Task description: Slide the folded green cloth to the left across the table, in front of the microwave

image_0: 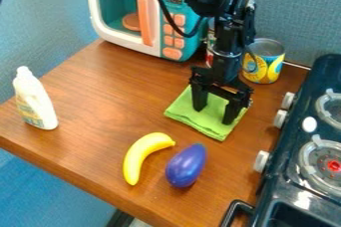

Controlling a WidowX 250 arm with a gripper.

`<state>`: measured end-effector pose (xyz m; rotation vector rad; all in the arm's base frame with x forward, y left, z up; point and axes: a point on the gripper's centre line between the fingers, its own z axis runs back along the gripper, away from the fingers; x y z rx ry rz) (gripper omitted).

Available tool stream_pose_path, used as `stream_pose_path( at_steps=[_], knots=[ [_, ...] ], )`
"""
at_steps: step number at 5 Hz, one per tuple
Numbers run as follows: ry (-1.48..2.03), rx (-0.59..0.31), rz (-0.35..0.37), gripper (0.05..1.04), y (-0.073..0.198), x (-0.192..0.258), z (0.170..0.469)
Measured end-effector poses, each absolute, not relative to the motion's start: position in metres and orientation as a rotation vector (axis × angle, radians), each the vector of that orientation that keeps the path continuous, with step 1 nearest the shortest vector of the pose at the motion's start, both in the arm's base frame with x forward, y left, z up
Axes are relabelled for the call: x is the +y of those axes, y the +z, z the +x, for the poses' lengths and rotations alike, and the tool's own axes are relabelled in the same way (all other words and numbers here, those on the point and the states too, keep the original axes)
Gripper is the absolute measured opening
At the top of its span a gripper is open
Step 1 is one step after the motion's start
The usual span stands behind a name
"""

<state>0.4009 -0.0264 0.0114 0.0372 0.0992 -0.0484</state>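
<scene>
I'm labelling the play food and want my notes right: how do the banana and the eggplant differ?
The banana is yellow; the eggplant is purple. The banana is slim and clearly curved, while the eggplant is plump and egg-shaped. The banana's outline is longer, the eggplant's wider across the middle. Both lie on the wooden counter, side by side without touching.

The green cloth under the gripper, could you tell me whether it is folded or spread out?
Folded: the green cloth lies as a compact pad, with layers showing along its edge.
</scene>
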Motion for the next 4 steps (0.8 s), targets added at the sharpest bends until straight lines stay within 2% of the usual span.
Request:
stream_pose_path(
  at_steps=[2, 3, 4],
  knots=[
    [0.042, 0.016, -0.026, 1.001, 0.016, 0.042, 0.387],
    [0.063, -0.019, -0.03, 1.001, 0.016, 0.053, 0.391],
    [0.066, -0.02, 0.018, 1.001, 0.014, 0.061, 0.394]
  ],
)
